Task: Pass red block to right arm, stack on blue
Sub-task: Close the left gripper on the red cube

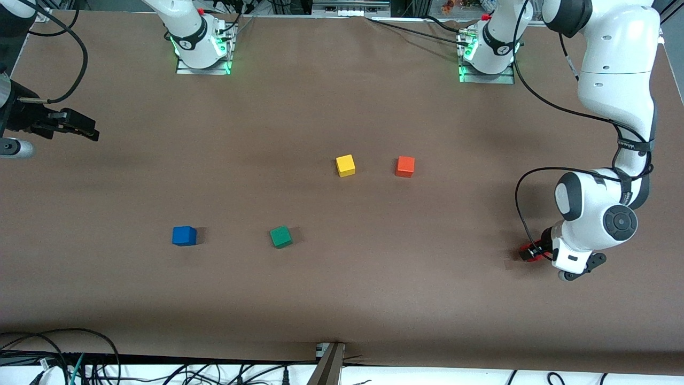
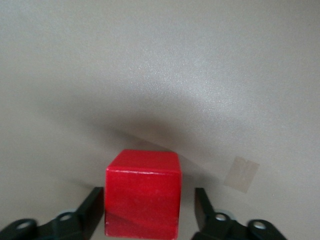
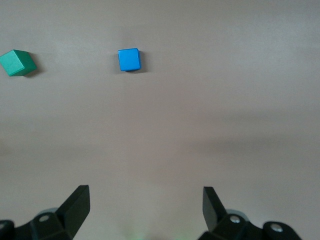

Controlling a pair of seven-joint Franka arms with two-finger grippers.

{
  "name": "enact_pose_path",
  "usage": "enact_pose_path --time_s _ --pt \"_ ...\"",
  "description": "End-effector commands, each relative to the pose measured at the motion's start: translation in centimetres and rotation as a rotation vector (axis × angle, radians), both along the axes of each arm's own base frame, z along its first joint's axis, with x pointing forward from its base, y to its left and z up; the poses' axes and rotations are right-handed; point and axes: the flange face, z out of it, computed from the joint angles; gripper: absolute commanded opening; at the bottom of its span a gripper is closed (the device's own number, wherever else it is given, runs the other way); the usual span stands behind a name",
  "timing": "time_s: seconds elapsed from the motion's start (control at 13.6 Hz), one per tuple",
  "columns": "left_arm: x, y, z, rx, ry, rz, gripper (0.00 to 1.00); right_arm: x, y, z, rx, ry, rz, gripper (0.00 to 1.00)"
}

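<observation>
The red block rests on the table at the left arm's end, mostly hidden under that arm's wrist in the front view. My left gripper is down around it: one finger lies against the block's side, and a narrow gap shows at the other finger. It stands low over the table in the front view. The blue cube sits alone toward the right arm's end and also shows in the right wrist view. My right gripper is open and empty, waiting above the table edge.
A green cube lies beside the blue one, toward the left arm's end of it, and shows in the right wrist view. A yellow cube and an orange cube sit mid-table, farther from the front camera. Cables run along the near table edge.
</observation>
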Motion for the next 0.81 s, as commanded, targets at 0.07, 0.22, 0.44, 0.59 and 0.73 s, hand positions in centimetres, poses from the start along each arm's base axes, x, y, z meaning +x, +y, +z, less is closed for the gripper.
enact_pose_path --time_s 0.07,0.22,0.44,0.59,0.73 --pt "0.1 1.3 0.3 0.019 -0.011 -0.068 0.58 -0.1 -0.1 0.4 0.007 -0.005 -0.005 1.00" --pt "0.1 1.5 0.6 0.020 -0.013 -0.127 0.46 -0.1 -0.1 0.4 0.007 -0.005 -0.005 1.00" --pt "0.9 1.1 2.2 0.020 -0.035 -0.231 0.32 -0.1 -0.1 0.4 0.007 -0.005 -0.005 1.00" --pt "1.6 -1.5 4.2 0.010 -0.046 -0.358 0.32 -0.1 -0.1 0.4 0.007 -0.005 -0.005 1.00" --pt "2.1 -6.5 6.6 -0.008 -0.075 -0.482 0.26 -0.1 -0.1 0.4 0.007 -0.005 -0.005 1.00"
